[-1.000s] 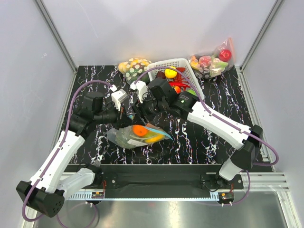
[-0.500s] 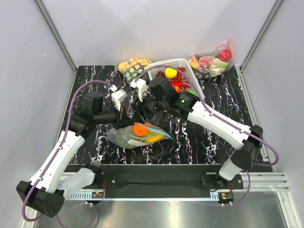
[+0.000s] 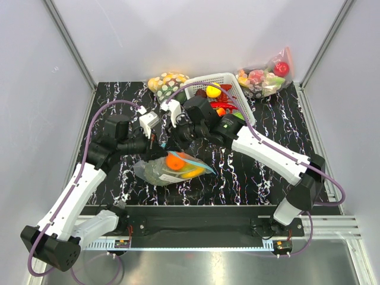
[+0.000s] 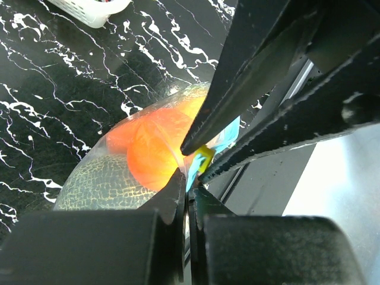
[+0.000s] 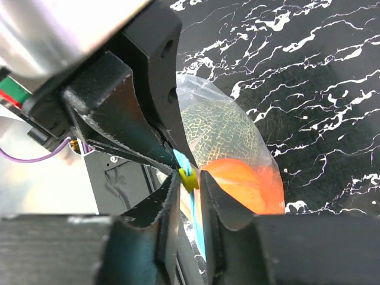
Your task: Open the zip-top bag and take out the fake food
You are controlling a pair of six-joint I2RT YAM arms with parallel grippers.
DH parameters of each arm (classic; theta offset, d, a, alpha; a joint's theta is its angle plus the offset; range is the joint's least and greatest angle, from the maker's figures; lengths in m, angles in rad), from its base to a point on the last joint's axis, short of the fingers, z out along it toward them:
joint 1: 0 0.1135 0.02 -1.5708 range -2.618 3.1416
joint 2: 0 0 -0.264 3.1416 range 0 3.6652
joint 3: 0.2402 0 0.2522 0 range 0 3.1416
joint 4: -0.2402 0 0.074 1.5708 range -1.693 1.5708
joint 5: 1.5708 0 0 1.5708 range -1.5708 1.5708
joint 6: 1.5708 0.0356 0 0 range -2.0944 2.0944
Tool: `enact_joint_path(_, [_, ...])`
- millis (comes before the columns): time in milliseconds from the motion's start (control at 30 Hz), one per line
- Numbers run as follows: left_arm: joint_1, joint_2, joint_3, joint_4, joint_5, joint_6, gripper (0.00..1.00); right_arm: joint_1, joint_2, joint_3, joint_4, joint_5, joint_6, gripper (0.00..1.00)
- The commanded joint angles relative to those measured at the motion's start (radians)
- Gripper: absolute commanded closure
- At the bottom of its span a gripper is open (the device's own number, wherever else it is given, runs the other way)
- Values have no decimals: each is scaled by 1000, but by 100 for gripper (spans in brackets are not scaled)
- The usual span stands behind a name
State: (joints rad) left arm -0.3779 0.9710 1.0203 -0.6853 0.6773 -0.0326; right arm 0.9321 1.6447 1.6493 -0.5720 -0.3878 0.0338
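The clear zip-top bag [image 3: 169, 171] is held up above the table's front centre, with round orange fruit [image 3: 174, 161] and a yellow piece in it. In the left wrist view my left gripper [image 4: 189, 189] is shut on the bag's teal-strip edge [image 4: 228, 133], beside the orange fruit [image 4: 154, 148] and the green netted ball [image 4: 101, 184]. In the right wrist view my right gripper [image 5: 189, 181] has its jaws narrowly apart around the yellow zip slider [image 5: 189, 177] on the teal strip. The green ball [image 5: 219, 133] and orange fruit [image 5: 243, 184] show through the plastic. Both grippers meet over the bag's upper left in the top view.
A white basket [image 3: 242, 95] of red and yellow produce stands behind the right arm. A bag of yellow-and-white spotted items [image 3: 166, 82] lies at the back centre. A bag with a red apple [image 3: 264, 77] sits at the back right. The table's front edge is just below the zip-top bag.
My right arm has shifted slightly left and back over the bag's mouth. The left arm and the bag have stayed in place.
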Motion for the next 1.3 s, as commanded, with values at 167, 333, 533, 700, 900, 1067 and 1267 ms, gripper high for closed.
enact_joint_path(167, [-1,3,40,157,-5,-90,100,-7,-5,20,-2,-29,2,86])
enact_joint_path(333, [-1,17,40,188,-41,-124,100,-7,-20,6,-15,-14,2,89])
enact_joint_path(533, [4,34,61,194,-97,-138,100,-7,-23,6,-42,-5,-8,92])
enact_joint_path(700, [7,44,70,199,-130,-158,100,-7,-29,0,-61,9,-17,93])
enact_joint_path(900, [20,49,87,210,-136,-181,100,-6,-40,-16,-81,41,-26,93])
enact_joint_path(1067, [33,48,90,207,-128,-191,100,-7,-49,-28,-101,90,-29,93])
enact_joint_path(1267, [62,41,84,196,-127,-193,100,-6,-62,-58,-115,122,-74,93])
